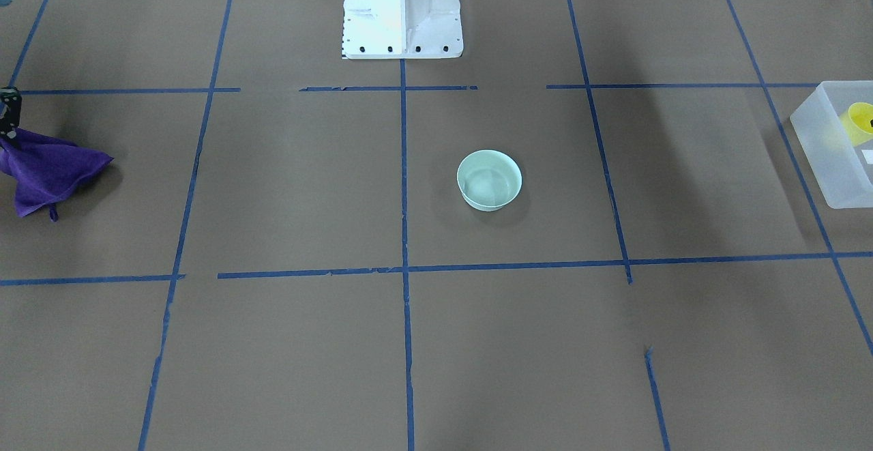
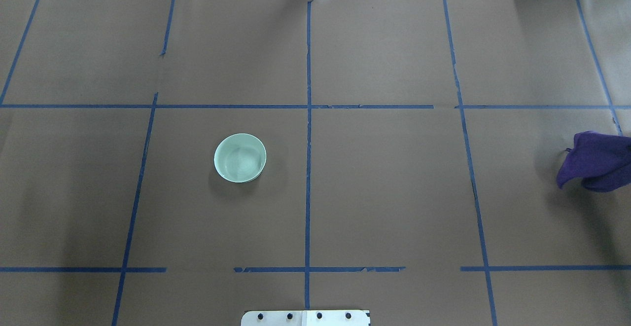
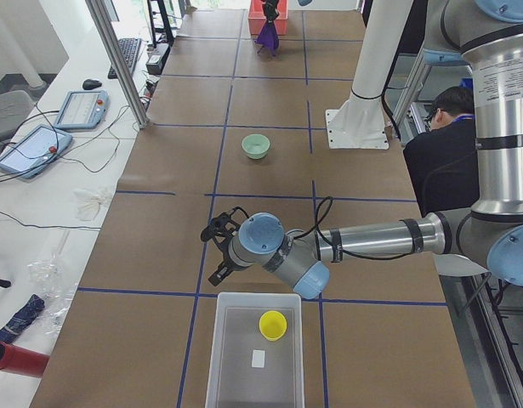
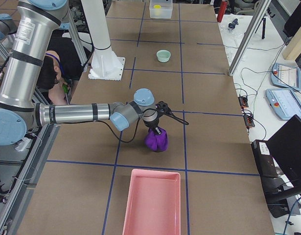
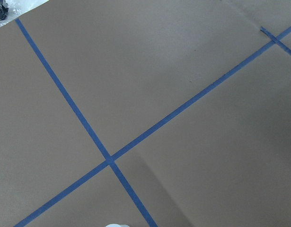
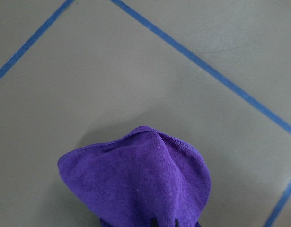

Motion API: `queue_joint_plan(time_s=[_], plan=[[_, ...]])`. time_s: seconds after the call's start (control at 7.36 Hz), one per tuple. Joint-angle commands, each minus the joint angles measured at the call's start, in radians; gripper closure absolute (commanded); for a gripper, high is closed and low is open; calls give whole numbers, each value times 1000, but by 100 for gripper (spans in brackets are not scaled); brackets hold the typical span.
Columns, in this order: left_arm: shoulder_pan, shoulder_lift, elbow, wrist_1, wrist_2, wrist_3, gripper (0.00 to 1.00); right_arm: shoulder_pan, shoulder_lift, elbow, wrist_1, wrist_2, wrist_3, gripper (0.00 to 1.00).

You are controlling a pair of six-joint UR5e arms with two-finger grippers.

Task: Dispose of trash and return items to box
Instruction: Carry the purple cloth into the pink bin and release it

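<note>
**A:** Front view first. What's the count?
**B:** One mint bowl [image 1: 489,179], upright near the middle of the worktop [image 1: 307,342]. One box [image 1: 829,157] is cut off by the frame edge, with one yellow cup [image 1: 858,122] inside it. One purple cloth [image 1: 48,168] is at the opposite edge.
**A:** And the right gripper [image 1: 9,113]?
**B:** Only a sliver shows, at the cloth's raised peak. The rest is out of frame.
**A:** Overhead?
**B:** The bowl [image 2: 240,158] holds nothing I can see. The cloth [image 2: 599,162] is cut by the frame edge.
**A:** Left side view?
**B:** The left gripper [image 3: 218,248] hangs over the worktop just past the box's far end. I cannot tell from here how far open it is. The box [image 3: 223,357] shows almost whole, with the cup [image 3: 273,325] in it beside a small white label [image 3: 258,358]. The cloth is far off and tiny.
**A:** Right side view?
**B:** One pink tray [image 4: 152,200] lies at the near end with nothing in it. The right gripper [image 4: 154,128] is closed on the top of the cloth [image 4: 156,140], which bunches below it. I cannot tell whether its lower end touches the worktop. Box and cup are small at the far end.
**A:** Wrist cameras?
**B:** The left one shows bare worktop and crossing blue tape [image 5: 107,161]. In the right one the cloth [image 6: 136,184] fills the bottom, with dark fingertips barely poking out at the lower edge.
</note>
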Motion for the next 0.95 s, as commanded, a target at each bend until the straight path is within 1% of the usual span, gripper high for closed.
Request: queue_joint_plan(time_s=[0.0, 0.14, 0.27, 0.41, 0.54, 0.68, 0.81], plan=[[1, 0, 0, 0, -1, 0, 0, 288, 138, 34, -449, 29, -517, 100], [1, 0, -2, 0, -1, -1, 0, 415, 221, -5, -615, 3, -740, 100], [1, 0, -6, 0, 1, -1, 0, 499, 244, -76, -639, -45, -892, 100], [1, -1, -14, -1, 1, -35, 0, 525, 239, -175, -627, -75, -951, 100], [1, -1, -29, -1, 4, -63, 0, 539, 228, -287, -618, -64, -935, 47], [3, -3, -31, 0, 4, -77, 0, 541, 213, -385, -506, 33, -853, 0], [7, -16, -55, 0, 9, -160, 0, 541, 184, -409, -432, 125, -684, 0]])
